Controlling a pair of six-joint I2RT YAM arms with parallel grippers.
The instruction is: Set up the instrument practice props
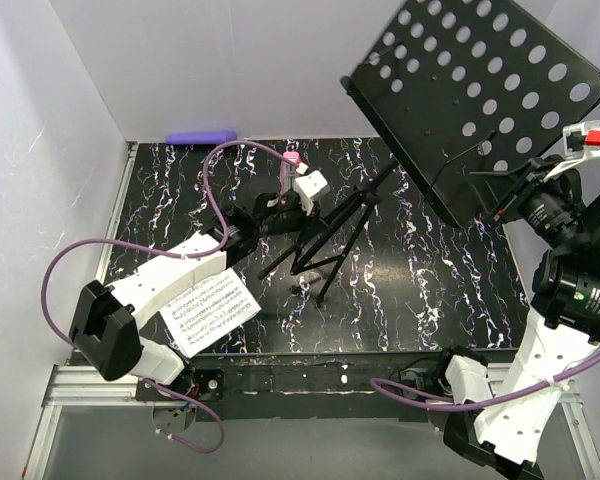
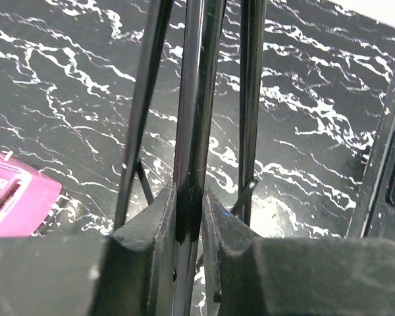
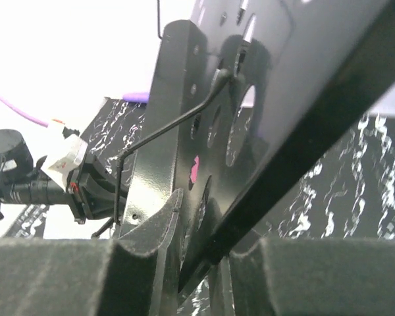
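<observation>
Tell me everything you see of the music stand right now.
The music stand is black, metal-looking: a wide perforated desk with a bottom lip and a wire page holder. The desk sits raised and tilted at the right; its slim shaft slants down leftward to thin tripod legs, partly spread over the marbled table. The left tool clamps the shaft; the right tool grips the desk's edge.

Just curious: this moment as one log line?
left gripper: shut on black metal stand pole | right gripper: shut on black perforated desk

Glossy black metal music stand (image 1: 425, 150), smooth marbled tabletop (image 1: 450, 290), white paper sheets (image 1: 212, 312)
</observation>
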